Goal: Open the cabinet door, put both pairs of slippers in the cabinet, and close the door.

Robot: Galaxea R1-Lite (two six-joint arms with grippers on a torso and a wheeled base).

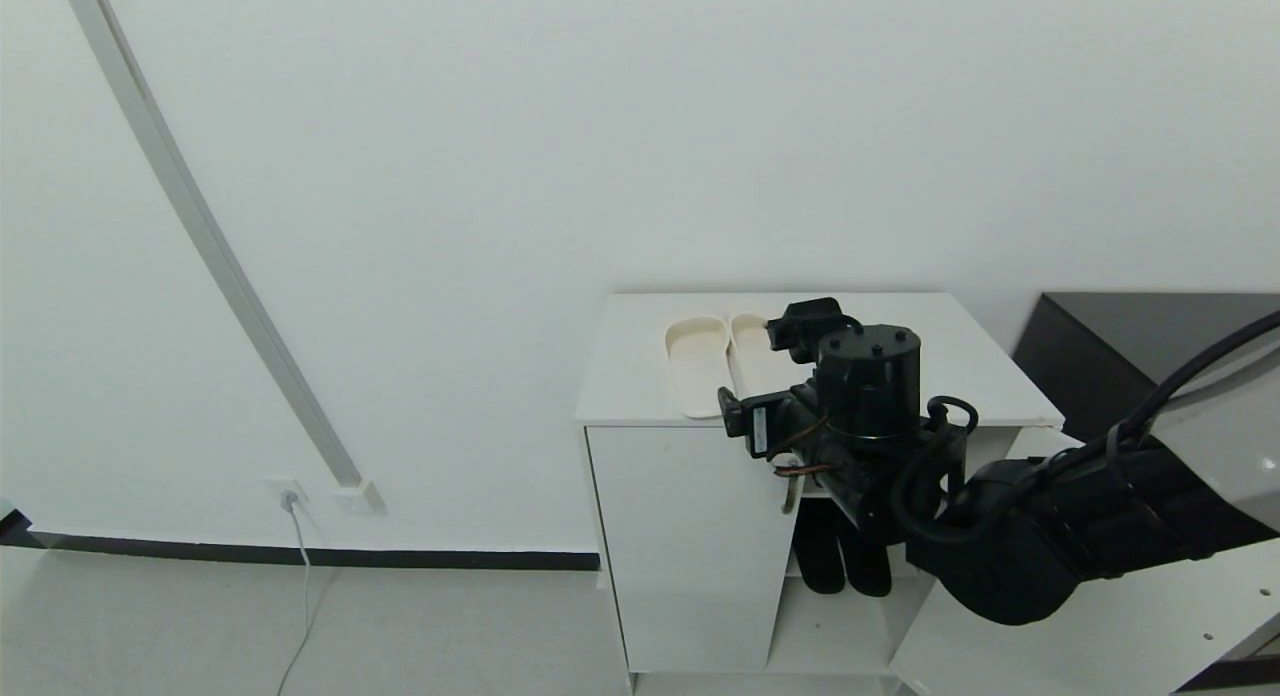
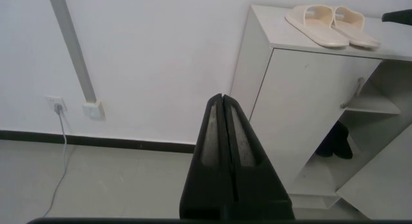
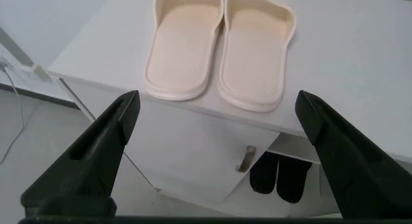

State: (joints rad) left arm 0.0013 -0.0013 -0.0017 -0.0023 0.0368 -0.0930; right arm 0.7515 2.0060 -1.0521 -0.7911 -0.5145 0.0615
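Slippers first. In the head view the cream pair [image 1: 712, 361] lies side by side on top of the cabinet [image 1: 690, 546], toward its left front corner. The black pair [image 1: 840, 556] stands inside on the lower shelf, and the door [image 1: 1100, 626] is swung open. My right arm [image 1: 1030, 546] crosses in front of that opening, with the wrist just beside the cream pair. Loose wiring at the wrist hangs close to the handle [image 1: 790, 491], and I judge it could snag there if I draw back low. The forearm is also near the open door, so a wide swing might knock it.

In the left wrist view the left claw [image 2: 223, 102] is pressed tight together with nothing in it. It points at the wall just left of the cabinet. I see no trouble from it where it sits.

In the right wrist view the right claw [image 3: 217, 98] is spread wide and empty. The cream pair lies ahead between the lines of its fingers, near ends close to the cabinet's front edge.

My main worry is that these are two loose slippers:
- A squeeze from the sides could ride one over the other or let one slide out.
- A dropped slipper would go over the edge to the floor.
- Coming in too low, I would strike the cabinet edge or shove the pair backward instead of gripping it.
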